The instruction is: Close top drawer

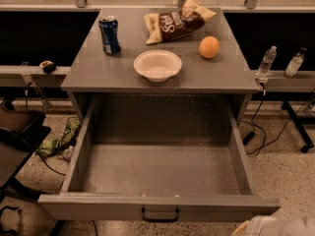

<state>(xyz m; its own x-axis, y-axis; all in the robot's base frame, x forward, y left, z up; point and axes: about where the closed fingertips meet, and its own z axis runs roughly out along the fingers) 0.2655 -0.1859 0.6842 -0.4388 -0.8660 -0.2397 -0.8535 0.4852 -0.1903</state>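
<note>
Wide grey top drawer (98,206) w/ small black loop handle (160,215) stands pulled fully out toward near side. Nothing closed yet, whole push left. Pale gripper (278,227), prob. only partly in view, sits just beside drawer's near-right corner. Open or closed: can't tell.

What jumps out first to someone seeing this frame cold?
The top drawer, pulled far out toward the camera, fills the lower half, its black handle at the bottom edge. On the cabinet top behind sit a white bowl at centre, a blue can left, a chip bag and an orange right. The gripper is partly in view; only a pale bit of it shows bottom right.
</note>
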